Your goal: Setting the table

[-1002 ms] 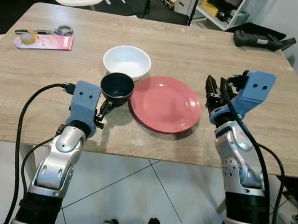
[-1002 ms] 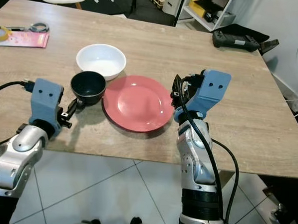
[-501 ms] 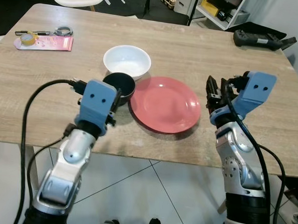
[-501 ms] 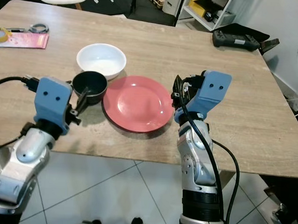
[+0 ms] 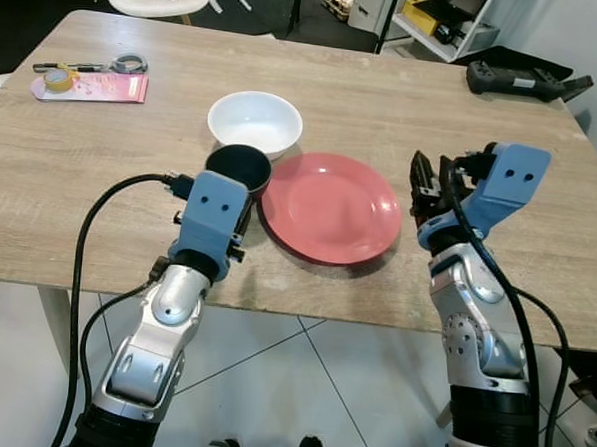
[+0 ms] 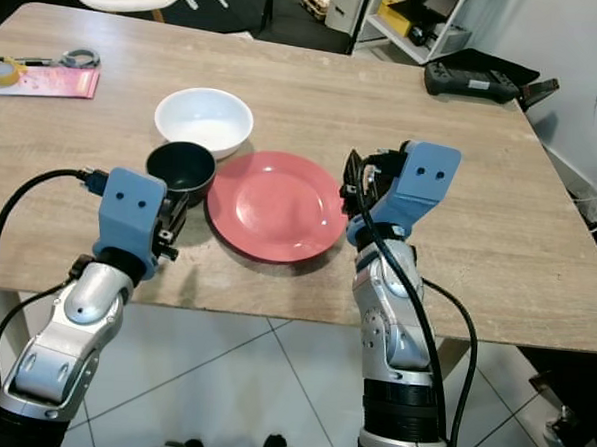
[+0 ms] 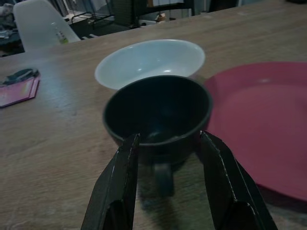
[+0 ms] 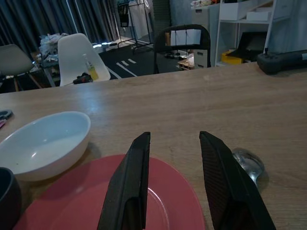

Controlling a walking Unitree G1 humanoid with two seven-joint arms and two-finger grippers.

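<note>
We see the left gripper (image 7: 165, 184) swing in from the black cup's (image 5: 237, 169) eight o'clock to its six o'clock, open fingers (image 7: 120, 182) now flanking the cup's near side.

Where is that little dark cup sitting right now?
The dark cup stands on the wooden table between the white bowl behind it and the red plate to its right, with the open left gripper around it.

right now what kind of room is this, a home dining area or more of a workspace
Likely a workspace set up like a dining area: a wooden table holds a pink plate and white bowl, but tape rolls and storage shelves sit nearby.
</note>
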